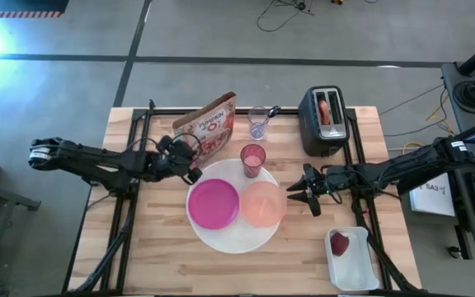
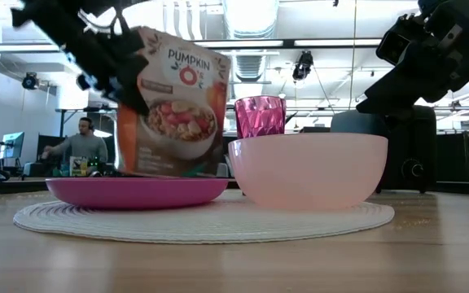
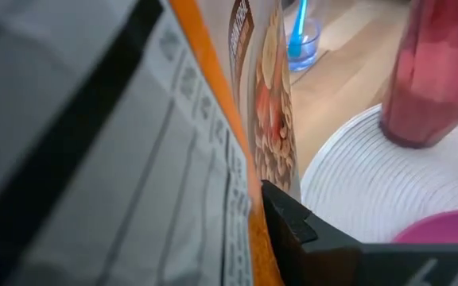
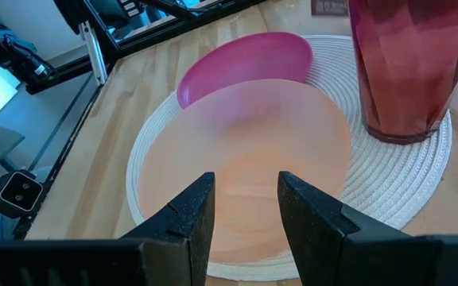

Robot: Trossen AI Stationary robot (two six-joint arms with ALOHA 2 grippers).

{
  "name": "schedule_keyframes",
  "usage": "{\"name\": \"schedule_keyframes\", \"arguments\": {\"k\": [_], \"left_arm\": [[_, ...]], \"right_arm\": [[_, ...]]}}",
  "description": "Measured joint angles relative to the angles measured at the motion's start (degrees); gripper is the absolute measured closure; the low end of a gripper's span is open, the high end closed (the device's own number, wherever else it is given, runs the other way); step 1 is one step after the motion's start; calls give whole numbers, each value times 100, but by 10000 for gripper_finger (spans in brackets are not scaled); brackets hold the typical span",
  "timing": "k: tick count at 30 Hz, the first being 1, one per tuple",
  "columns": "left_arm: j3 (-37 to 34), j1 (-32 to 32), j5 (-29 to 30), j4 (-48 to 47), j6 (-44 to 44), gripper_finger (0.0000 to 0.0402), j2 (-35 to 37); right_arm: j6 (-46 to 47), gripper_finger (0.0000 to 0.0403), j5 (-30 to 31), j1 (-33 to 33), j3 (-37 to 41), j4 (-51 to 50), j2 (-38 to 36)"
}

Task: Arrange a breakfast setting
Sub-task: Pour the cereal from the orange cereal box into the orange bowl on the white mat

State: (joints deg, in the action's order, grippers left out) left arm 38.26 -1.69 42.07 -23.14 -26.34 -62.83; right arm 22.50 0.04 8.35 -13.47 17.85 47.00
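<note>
Reaching inward, the left gripper (image 1: 190, 158) apparently clamps the cereal bag (image 1: 210, 125); the right gripper (image 1: 298, 191), half-open, holds nothing.

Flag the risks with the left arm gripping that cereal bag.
The left gripper is shut on the cereal bag at one edge; the bag looks tilted, so it could slip or spill. The pink tumbler stands right beside the bag, and a swing could topple it. The right gripper, open, hangs at the peach bowl and might nudge it.
</note>
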Motion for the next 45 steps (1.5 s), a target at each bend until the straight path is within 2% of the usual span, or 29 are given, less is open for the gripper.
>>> {"name": "schedule_keyframes", "arguments": {"k": [5, 7, 11, 15, 19, 23, 30, 35, 40, 45], "left_arm": [[1130, 4, 5, -1910, -214, 401, 25], [1669, 4, -198, -2841, -266, 401, -21], [2800, -2, -1028, -4520, -388, 401, -100], [3818, -4, -2116, -5470, -443, 402, -127], [4661, -21, -3423, -5881, -738, 401, -125], [5187, -59, -4611, -6081, -1387, 401, -122], [5338, -495, -4912, -6043, -2002, 401, -223], [5291, -981, -5039, -5994, -2094, 401, -620], [5289, -1400, -5690, -5915, -2092, 401, -1217], [5287, -1565, -6193, -5901, -1954, 401, -1776]], "right_arm": [[0, 275, 0, -1, 0, 0, 0], [0, 275, 1, 0, 0, 0, 0], [0, 275, 1, -1, 0, 0, 0], [0, 275, -1, 1, 0, 2, 0], [0, 275, 0, 1, 0, 1, 0], [0, 275, 0, -1, 0, 0, 0], [0, 275, 1, 0, 0, 0, 0], [0, 275, -1, 1, 0, 0, 1], [0, 275, 1, 1, 0, 0, 0], [0, 275, 1, 1, 0, 0, 0]]}}
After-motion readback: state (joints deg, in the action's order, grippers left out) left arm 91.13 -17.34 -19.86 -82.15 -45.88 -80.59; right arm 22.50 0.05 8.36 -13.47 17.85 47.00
